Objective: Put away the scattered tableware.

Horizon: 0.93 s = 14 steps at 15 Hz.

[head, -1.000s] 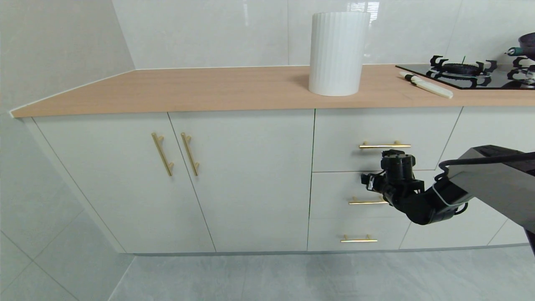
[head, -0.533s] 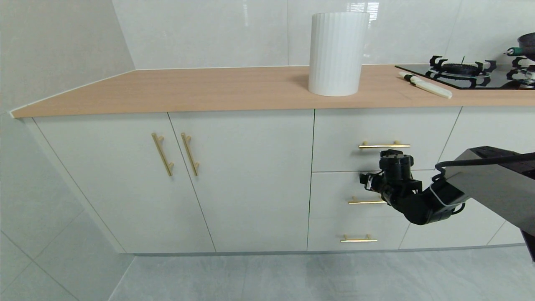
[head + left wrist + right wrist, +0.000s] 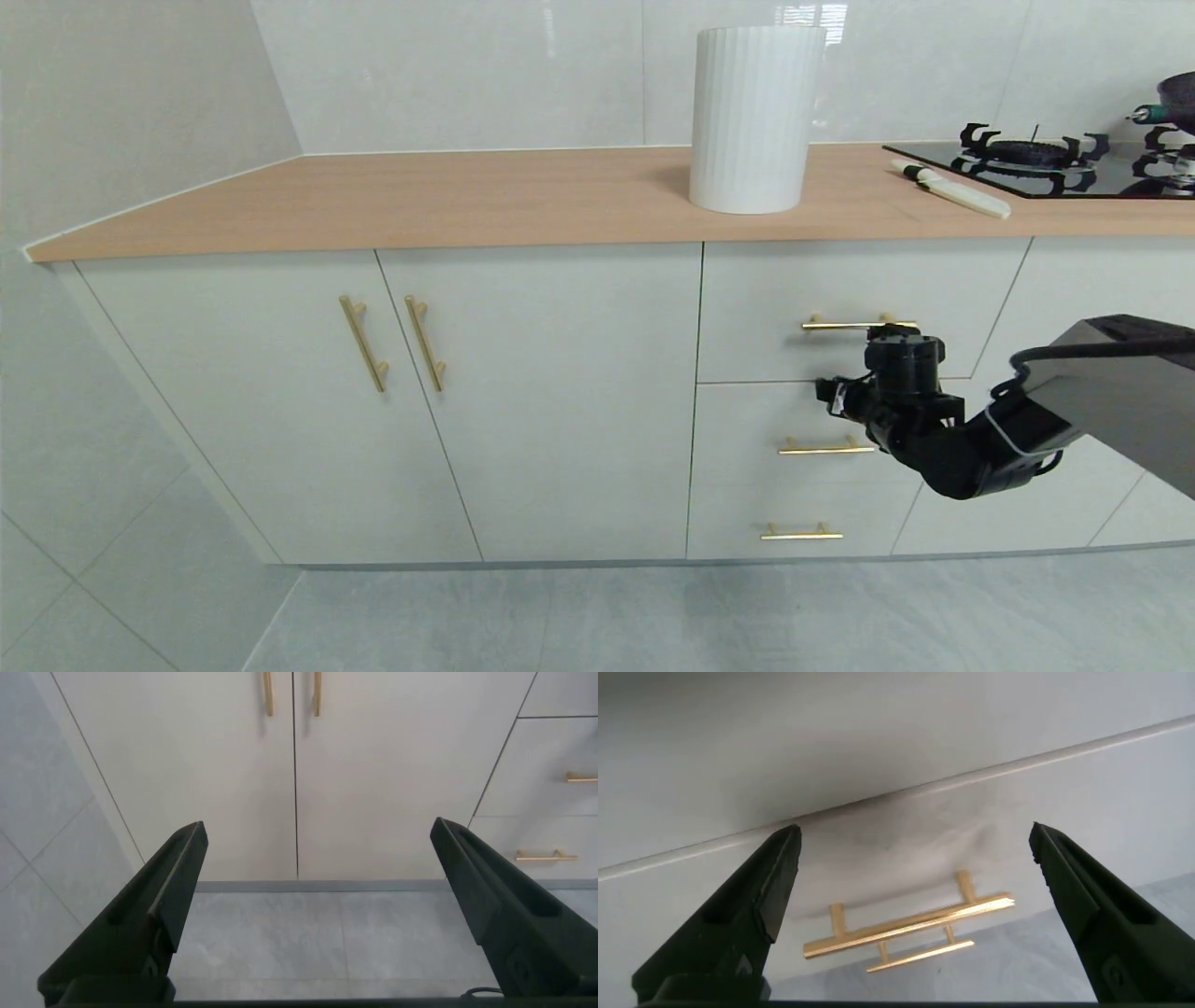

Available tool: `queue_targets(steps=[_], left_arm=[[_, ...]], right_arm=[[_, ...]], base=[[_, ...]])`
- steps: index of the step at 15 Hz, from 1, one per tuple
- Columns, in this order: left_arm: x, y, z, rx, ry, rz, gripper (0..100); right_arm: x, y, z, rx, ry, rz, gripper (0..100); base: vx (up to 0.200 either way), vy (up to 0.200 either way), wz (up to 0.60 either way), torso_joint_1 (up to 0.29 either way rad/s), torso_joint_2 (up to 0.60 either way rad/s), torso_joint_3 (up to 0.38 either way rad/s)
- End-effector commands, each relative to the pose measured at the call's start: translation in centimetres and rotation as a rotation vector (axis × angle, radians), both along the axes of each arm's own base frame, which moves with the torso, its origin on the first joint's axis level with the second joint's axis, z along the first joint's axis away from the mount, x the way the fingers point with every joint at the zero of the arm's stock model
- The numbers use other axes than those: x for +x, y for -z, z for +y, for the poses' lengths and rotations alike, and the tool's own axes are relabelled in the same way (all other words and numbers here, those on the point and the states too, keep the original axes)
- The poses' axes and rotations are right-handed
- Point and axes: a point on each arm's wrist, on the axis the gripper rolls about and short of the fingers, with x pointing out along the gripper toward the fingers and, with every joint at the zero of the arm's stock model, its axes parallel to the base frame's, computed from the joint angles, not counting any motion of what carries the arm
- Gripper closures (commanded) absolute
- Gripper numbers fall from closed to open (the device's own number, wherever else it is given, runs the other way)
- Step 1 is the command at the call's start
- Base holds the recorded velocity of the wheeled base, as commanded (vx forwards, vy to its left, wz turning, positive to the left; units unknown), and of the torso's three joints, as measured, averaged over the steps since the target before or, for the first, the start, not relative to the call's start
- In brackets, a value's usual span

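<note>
Kitchen: pale tiled walls and floor, with a wooden table (image 3: 485,198) running over white cabinet doors and a stack of 3 drawers.
Tableware: 1 white knife (image 3: 950,189) lies flat on the table just beside the hob (image 3: 1046,168), near the front edge and not yet put away. A tall ribbed white holder (image 3: 754,119) stands upright well to its left.
Right tool (image 3: 845,397): its fingers are spread and grip nothing. It sits close to the drawer fronts, between the top handle (image 3: 859,325) and the middle handle (image 3: 826,449). Its wrist view shows a gold handle (image 3: 910,924) ahead, in the gap between the fingers.
Left tool (image 3: 318,826): also spread wide and empty, facing the cabinet doors and the floor.
Risk: the right fingers may close on bare drawer front, or catch the bar off-centre and slip off when pulling.
Cause: the tool sits between 2 handles, lined up with neither.
Second risk: a careless sweep could knock the knife off the table.
Change: over the last 0.5 s the right tool has risen and shifted slightly right, nearer the top handle. Knife and holder are unmoved.
</note>
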Motion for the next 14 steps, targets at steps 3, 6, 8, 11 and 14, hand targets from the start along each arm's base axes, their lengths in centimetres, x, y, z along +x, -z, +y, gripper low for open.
queue_targets(steps=[3,6,8,11,14], left_arm=[[0.0,0.0,0.0,0.000,0.000,-0.001,0],[0.0,0.0,0.0,0.000,0.000,0.002,0],[0.0,0.0,0.0,0.000,0.000,-0.001,0],[0.0,0.0,0.0,0.000,0.000,-0.001,0],[0.0,0.0,0.0,0.000,0.000,0.001,0]], right_arm=[[-10.8,-12.5,-2.6,0.036,0.041,-0.213,0],[-20.9,-15.6,-4.3,0.020,0.008,-0.309,0],[-28.6,-15.0,-6.2,-0.093,-0.009,-0.363,0],[-35.6,-13.9,-8.8,-0.285,0.169,-0.377,0],[-40.1,-12.2,-9.8,-0.327,0.247,-0.300,0]], base=[[0.000,0.000,0.00,0.000,0.00,0.000],[0.000,0.000,0.00,0.000,0.00,0.000],[0.000,0.000,0.00,0.000,0.00,0.000],[0.000,0.000,0.00,0.000,0.00,0.000],[0.000,0.000,0.00,0.000,0.00,0.000]])
